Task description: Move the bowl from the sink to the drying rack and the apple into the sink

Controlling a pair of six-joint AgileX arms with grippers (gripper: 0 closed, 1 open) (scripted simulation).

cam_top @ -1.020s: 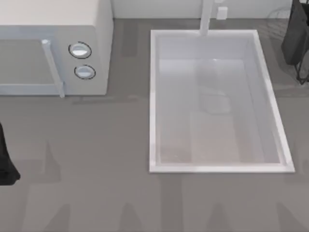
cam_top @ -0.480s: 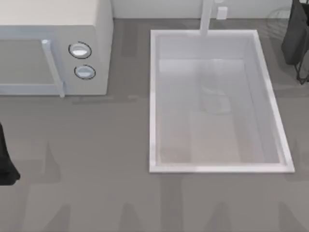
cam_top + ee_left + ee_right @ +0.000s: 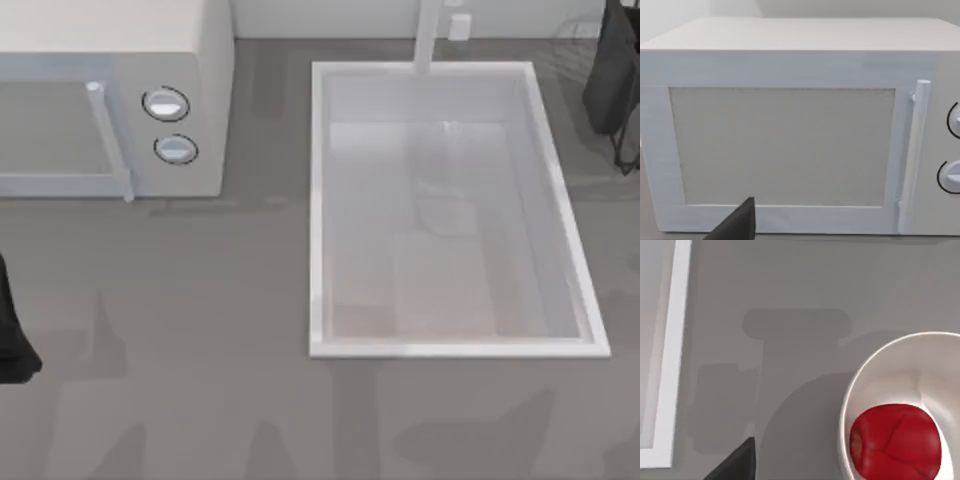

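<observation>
The sink [image 3: 318, 200] is a white basin right of centre in the top view, with nothing in it; its rim [image 3: 671, 365] runs along one edge of the right wrist view. The apple [image 3: 895, 442], red and shiny, lies in the white bowl [image 3: 875, 370] on the grey counter beside the sink, under my right gripper [image 3: 737, 464]. My right arm [image 3: 612, 70] is at the near right, over the counter beside the sink. My left arm [image 3: 12, 335] is parked at the left edge, and the left gripper [image 3: 739, 225] faces the microwave. The bowl is out of the top view.
A white microwave [image 3: 110, 90] with two round knobs [image 3: 166, 104] and a bar handle [image 3: 916, 150] stands at the back left. The faucet post [image 3: 428, 35] rises behind the sink. Grey counter [image 3: 200, 350] spreads in front of the microwave and the sink.
A soft dark shadow has appeared on the counter in front of the sink's near right corner. The faint reflection in the basin has shifted. The left arm has not moved.
</observation>
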